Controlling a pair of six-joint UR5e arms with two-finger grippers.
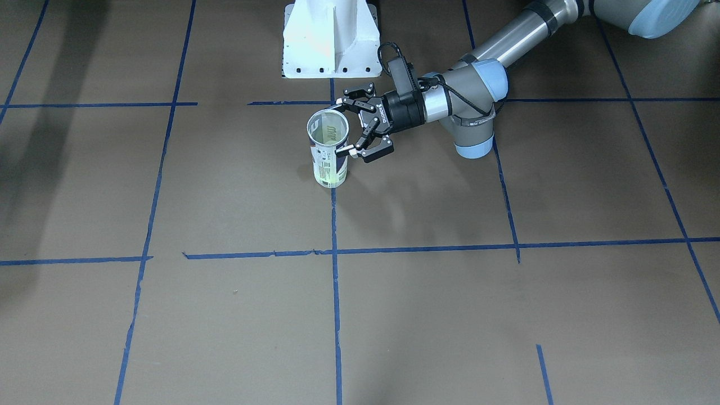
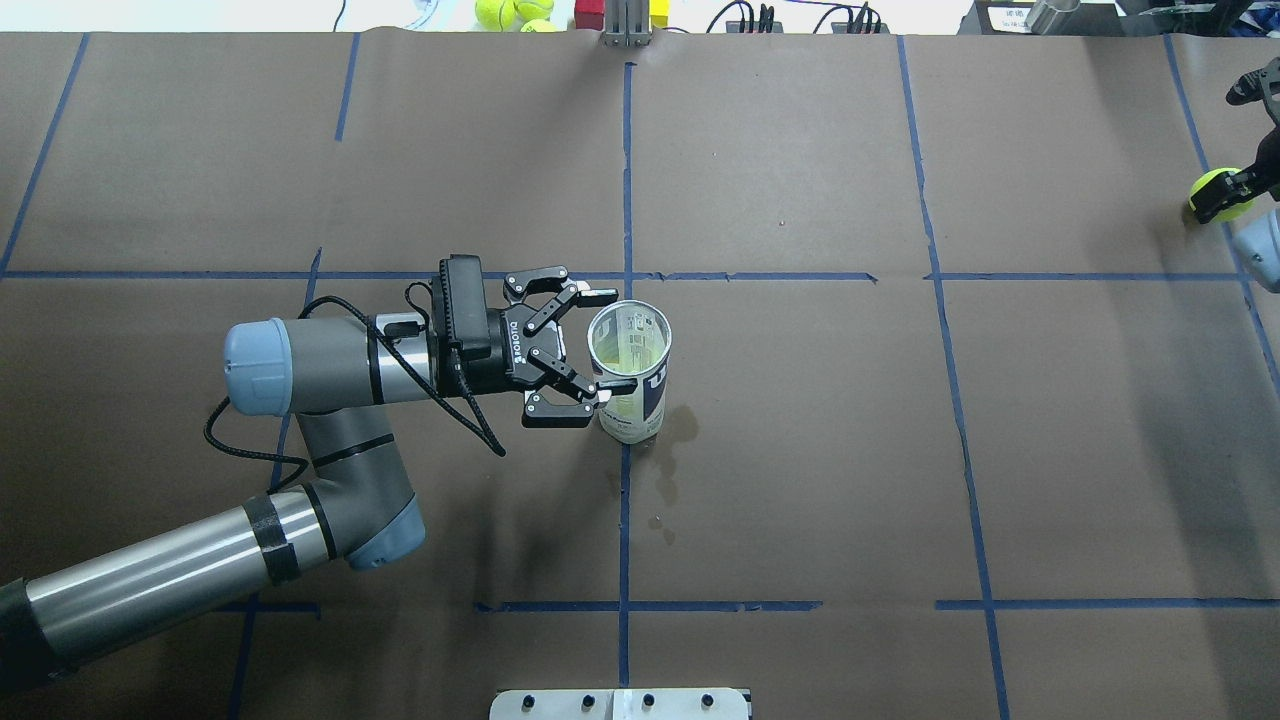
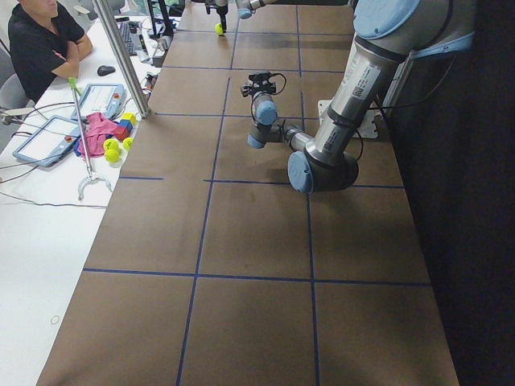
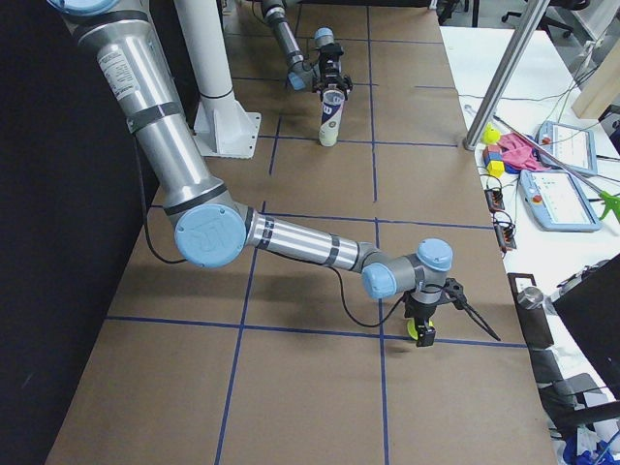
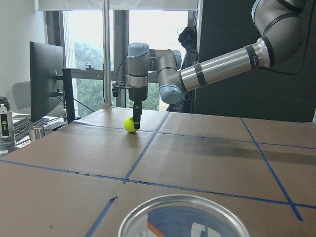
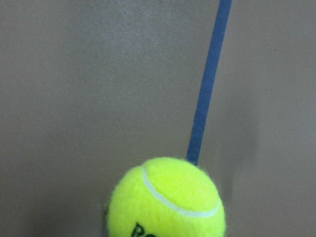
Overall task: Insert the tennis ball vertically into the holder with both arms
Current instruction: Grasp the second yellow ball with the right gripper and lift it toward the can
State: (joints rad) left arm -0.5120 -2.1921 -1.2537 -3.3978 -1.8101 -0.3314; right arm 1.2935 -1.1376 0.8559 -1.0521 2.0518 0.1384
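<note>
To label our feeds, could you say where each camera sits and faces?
Front-facing: across the table, facing the base; left arm.
Overhead: behind it, looking down; left arm, right arm.
Exterior left: table's left end; left arm nearest.
Exterior right: table's right end; right arm nearest.
Left wrist: above holder, facing right arm.
Right wrist: looking down; no body.
Both wrists share the tennis ball.

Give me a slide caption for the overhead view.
Left gripper is open at the upright can at centre; the open right gripper stands at the tennis ball by the view's right edge.
</note>
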